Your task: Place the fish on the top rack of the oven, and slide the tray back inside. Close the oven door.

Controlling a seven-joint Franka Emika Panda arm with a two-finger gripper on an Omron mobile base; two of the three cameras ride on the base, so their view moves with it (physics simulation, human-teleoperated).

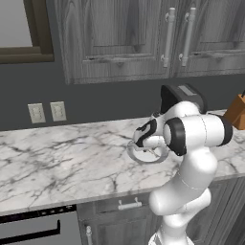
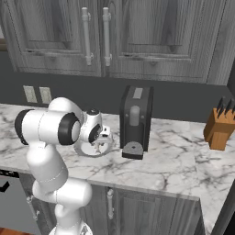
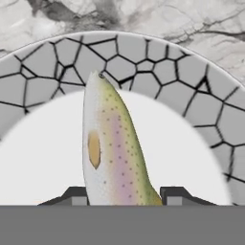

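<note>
1. Left base view: the arm bends low over the marble tabletop (image 1: 57, 162), its wrist over a round plate (image 1: 143, 157). Down in the bottom left corner sits the oven (image 1: 33, 229) with its control strip. Two wall outlets (image 1: 47, 112) on the backsplash, a knife block (image 1: 238, 111) at the right edge.
2. Right base view: here a black coffee machine (image 2: 135, 120) stands clear just right of the plate (image 2: 94, 148), the knife block (image 2: 219, 127) well off to the right.
3. Hand view: the fish (image 3: 112, 148), speckled with a pink stripe, lies on the white plate (image 3: 43, 143) with a cracked-stone rim. The gripper (image 3: 123, 195) has its two tips pressed in at either side of the fish, clamped on it.
</note>
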